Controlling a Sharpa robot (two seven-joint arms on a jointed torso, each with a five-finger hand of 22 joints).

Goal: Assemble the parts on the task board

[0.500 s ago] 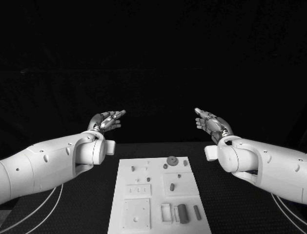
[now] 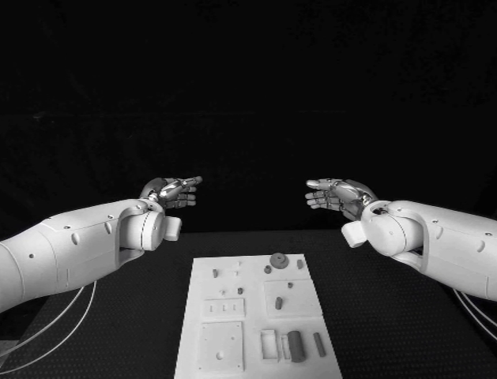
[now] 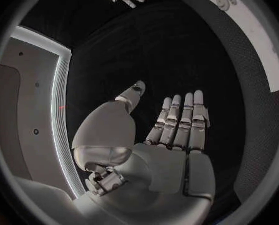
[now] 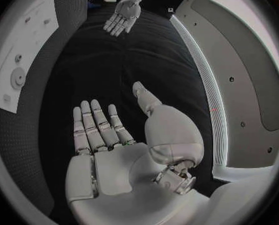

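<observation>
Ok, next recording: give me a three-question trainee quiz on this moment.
1. True or false: the left hand holds a part.
2. Where does the task board lie: A, beyond the hands; B, nearer the robot than the hands, between its arms; C, under the right hand?
3. How do the right hand's fingers lie in its wrist view?

Key: 1. False, it holds nothing. 2. B. 3. Stretched out and apart from the thumb, holding nothing.
</observation>
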